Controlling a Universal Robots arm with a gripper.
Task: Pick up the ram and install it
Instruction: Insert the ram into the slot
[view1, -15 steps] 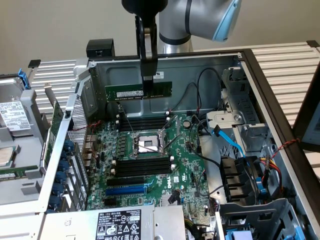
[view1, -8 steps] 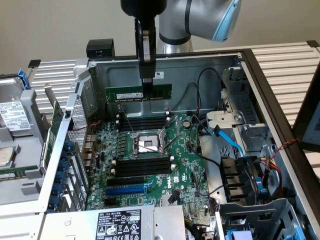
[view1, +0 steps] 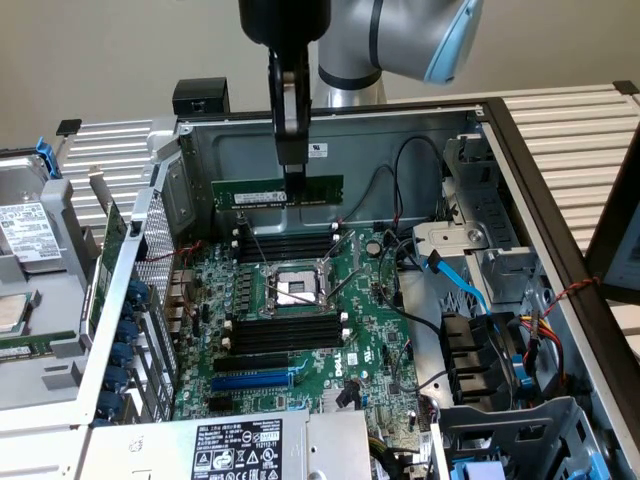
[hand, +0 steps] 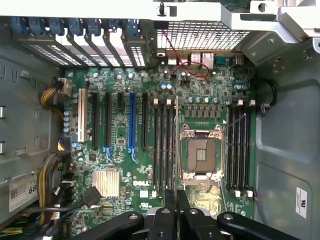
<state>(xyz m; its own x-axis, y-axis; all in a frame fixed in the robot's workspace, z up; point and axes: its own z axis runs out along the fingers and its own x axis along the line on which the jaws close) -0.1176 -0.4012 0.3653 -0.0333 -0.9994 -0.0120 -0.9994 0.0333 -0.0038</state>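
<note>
plain wall behind an open case (view1: 240, 150). the gripper (view1: 294, 185) hangs over it, fingers pressed together, pinching the ram (view1: 245, 192) by its top edge near the middle. i think that keeps the stick level and leaves its bottom edge free to go into a slot. the ram is up in the air, not in any slot yet. right below the gripper are black slots (view1: 285, 245), then the socket (view1: 297, 288), then more of them. a blue slot (view1: 250, 380) is farther off.

arm (view1: 400, 40): overhead, wrist pointing down | gripper (view1: 294, 182): vertical, jaws nearly closed
</note>
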